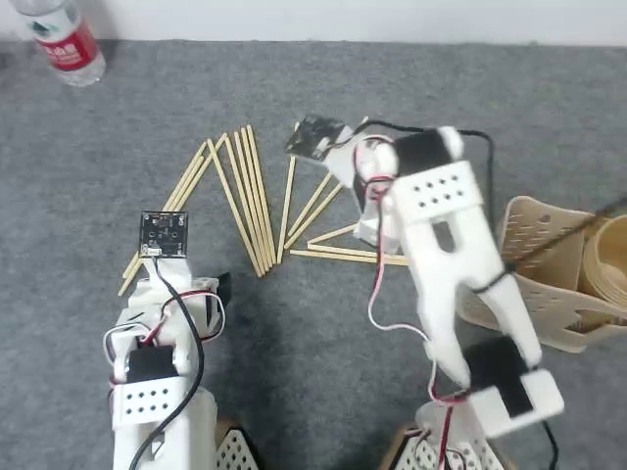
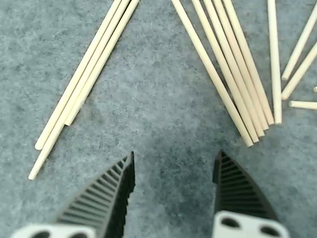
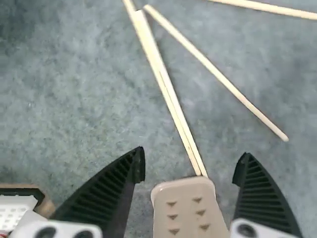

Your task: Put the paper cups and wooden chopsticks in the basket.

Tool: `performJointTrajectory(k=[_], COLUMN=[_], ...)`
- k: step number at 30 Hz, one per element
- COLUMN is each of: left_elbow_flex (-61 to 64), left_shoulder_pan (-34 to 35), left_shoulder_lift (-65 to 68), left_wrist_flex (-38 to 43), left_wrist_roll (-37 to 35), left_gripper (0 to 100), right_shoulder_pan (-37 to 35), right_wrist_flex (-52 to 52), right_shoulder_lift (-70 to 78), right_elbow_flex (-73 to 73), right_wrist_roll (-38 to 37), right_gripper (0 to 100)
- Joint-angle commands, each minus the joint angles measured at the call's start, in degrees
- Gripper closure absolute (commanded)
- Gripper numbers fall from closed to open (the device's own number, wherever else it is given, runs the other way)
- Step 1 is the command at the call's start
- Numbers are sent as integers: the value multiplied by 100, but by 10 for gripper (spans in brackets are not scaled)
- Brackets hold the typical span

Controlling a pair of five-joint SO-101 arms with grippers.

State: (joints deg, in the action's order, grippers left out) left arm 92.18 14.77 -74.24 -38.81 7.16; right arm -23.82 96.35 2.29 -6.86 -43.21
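Left gripper (image 2: 176, 153) hangs partly open and empty over grey carpet (image 2: 158, 99), near the fanned wooden chopsticks (image 1: 253, 196). Right gripper (image 3: 193, 151), wide open and gripping nothing, sits above loose chopsticks. Beige basket (image 1: 537, 235) lies well apart at the right, with paper cups (image 1: 609, 259) beside or inside it, unclear which.

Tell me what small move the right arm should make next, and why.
Probably lower and close: the right gripper hangs open, and the pair of pale wooden chopsticks runs straight into the gap between its jaws, not yet gripped.
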Motion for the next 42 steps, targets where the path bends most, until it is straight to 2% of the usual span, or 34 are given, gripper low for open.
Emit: performJointTrajectory(k=[1, 7, 15, 26, 32, 42], left_elbow_flex=[-22, -22, -22, -22, -22, -22], left_shoulder_pan=[18, 9, -141, -167, -167, -167], left_shoulder_lift=[-62, -62, -62, -62, -62, -62], left_wrist_flex=[132, 132, 132, 114, 114, 114], left_wrist_roll=[-53, -35, -18, -18, -18, -18], left_gripper=[757, 757, 757, 757, 757, 757], right_shoulder_pan=[-66, -110, -321, -374, -374, -374], right_wrist_flex=[-347, -989, -1692, -1719, -1727, -1938], right_shoulder_lift=[286, 1270, 2097, 2519, 2668, 2879], right_elbow_flex=[-18, -18, -26, -26, -44, -44], right_wrist_roll=[-132, -141, -114, -105, -123, -141], right_gripper=[715, 779, 768, 772, 884, 874])
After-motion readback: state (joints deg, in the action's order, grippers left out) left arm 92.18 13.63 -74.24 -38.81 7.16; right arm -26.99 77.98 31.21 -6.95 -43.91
